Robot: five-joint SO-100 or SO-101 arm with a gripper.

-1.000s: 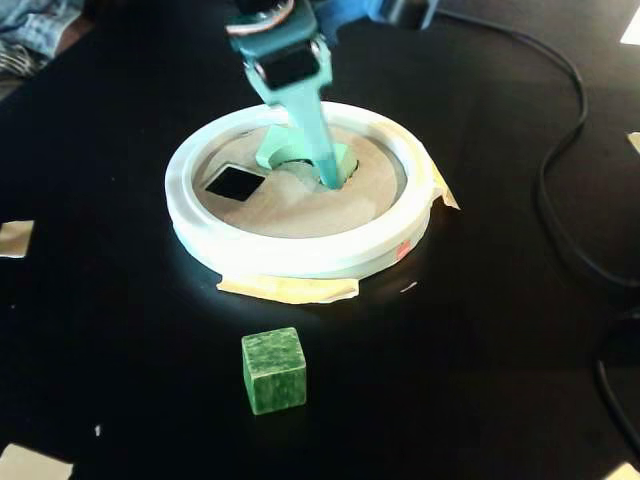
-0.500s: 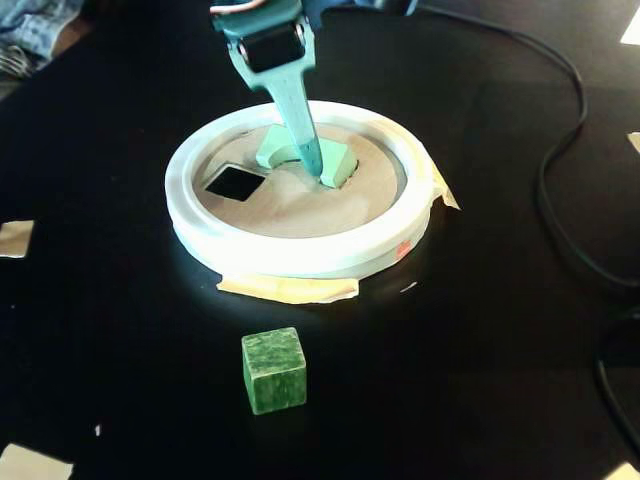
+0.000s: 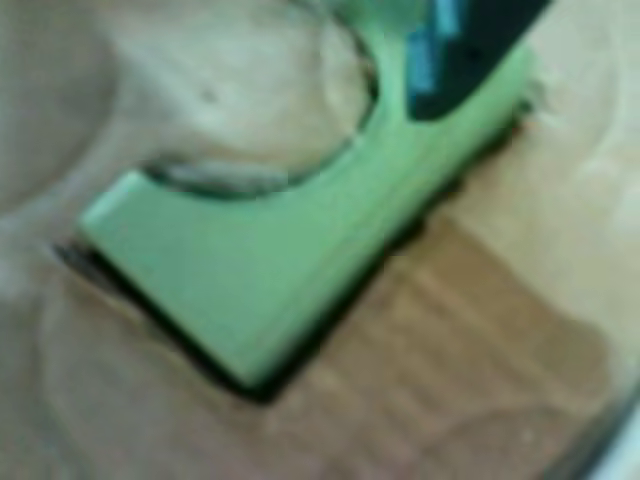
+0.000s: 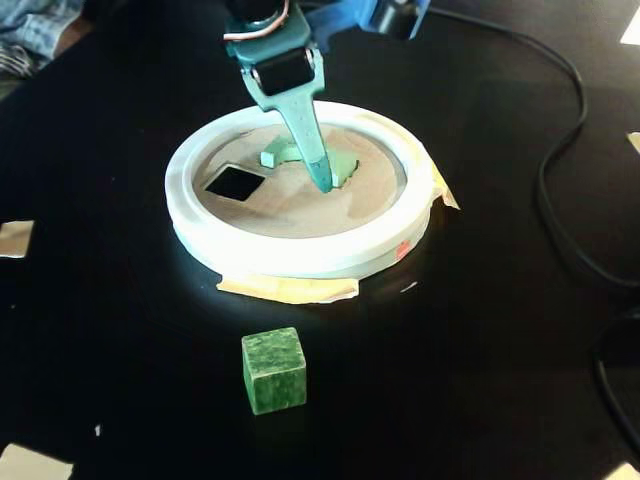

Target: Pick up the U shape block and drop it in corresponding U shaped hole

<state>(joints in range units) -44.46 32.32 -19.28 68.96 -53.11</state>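
The light green U-shaped block (image 3: 270, 290) looks like a small, rigid, light piece with smooth faces, best pinched across one arm. The teal end effector (image 4: 322, 180) reaches down onto one arm; it is not gripping. The block sits tilted, partly sunk in its cut-out in the wooden board (image 4: 300, 210), just below the fingertips, its long base running diagonally in the wrist view, its opening facing up-left.

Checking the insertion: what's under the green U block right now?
The U block sits tilted in its cutout in the wooden lid, dark gaps along its edges. Below is hidden. End effector touches it.
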